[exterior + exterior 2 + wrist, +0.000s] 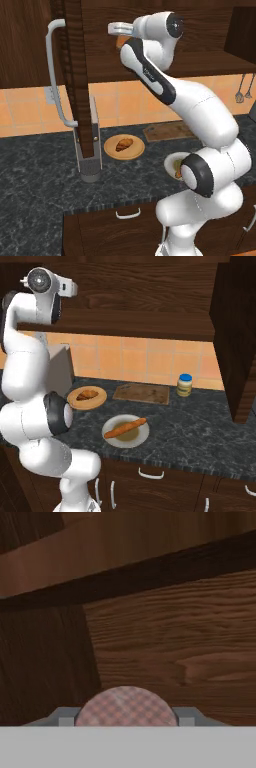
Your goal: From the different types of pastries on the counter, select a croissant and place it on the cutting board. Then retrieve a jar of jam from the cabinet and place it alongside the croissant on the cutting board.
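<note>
**Jam Jar Gripped Inside the Cabinet; Croissant on the Round Plate**

While the gripper (125, 722) sits high inside the cabinet (150, 60), its jaws are closed on the jar of jam (125, 707), whose round, checker-patterned top shows between the two grey fingers (64, 717) in the hand view. In the left base view an orange-brown patch of the jar is visible just beside the hand, under the pale wrist flange. Wood-grain cabinet surfaces lie behind the jar in the hand view.

The cabinet door (75, 75) stands open, edge-on to the left base camera, with its long pale grey bar handle (56, 75) to the left of it.

Below, on the dark speckled counter (200, 421), the croissant (87, 394) lies on a round tan wooden plate (100, 401). The cutting board (142, 393) lies flat against the tiled wall, just right of that plate, with nothing on it. The long stick-shaped bread (125, 427) rests across a pale round dish (112, 438) nearer the counter's front edge. A pale yellowish jar with a blue lid (184, 385) stands upright just right of the board.
</note>
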Available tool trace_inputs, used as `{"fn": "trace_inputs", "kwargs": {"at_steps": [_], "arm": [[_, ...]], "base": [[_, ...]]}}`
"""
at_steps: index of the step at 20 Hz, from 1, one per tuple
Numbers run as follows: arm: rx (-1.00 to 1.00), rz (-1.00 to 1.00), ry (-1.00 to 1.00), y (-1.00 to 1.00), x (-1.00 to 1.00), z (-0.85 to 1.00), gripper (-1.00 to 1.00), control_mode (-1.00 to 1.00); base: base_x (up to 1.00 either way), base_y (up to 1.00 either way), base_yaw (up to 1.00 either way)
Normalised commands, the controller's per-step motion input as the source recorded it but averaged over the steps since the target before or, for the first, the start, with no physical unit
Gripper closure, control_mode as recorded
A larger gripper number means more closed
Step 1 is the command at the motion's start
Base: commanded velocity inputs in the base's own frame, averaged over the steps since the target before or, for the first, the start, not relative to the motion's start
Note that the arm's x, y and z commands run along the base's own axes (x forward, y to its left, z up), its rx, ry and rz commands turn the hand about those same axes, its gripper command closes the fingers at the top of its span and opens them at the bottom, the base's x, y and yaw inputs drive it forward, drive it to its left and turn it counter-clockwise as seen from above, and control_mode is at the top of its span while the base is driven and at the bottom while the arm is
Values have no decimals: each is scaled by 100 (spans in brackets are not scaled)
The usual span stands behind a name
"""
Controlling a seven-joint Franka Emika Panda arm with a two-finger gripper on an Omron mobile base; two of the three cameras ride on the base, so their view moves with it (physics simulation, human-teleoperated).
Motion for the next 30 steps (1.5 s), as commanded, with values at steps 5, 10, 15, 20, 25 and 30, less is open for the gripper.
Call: {"fn": "trace_inputs", "kwargs": {"at_steps": [5,10,15,20,25,30], "arm": [[14,13,-20,-99,-100,12,100,-100],[12,13,-22,-97,-100,4,100,-100],[6,7,-2,-78,-100,-23,100,-100],[-8,0,23,-49,-85,-100,100,-100],[-23,0,29,-34,-44,-80,100,-100],[-22,0,17,-20,-10,-79,100,-100]], "base": [[0,0,0],[0,0,0],[0,0,0],[0,0,0],[0,0,0],[0,0,0]]}}
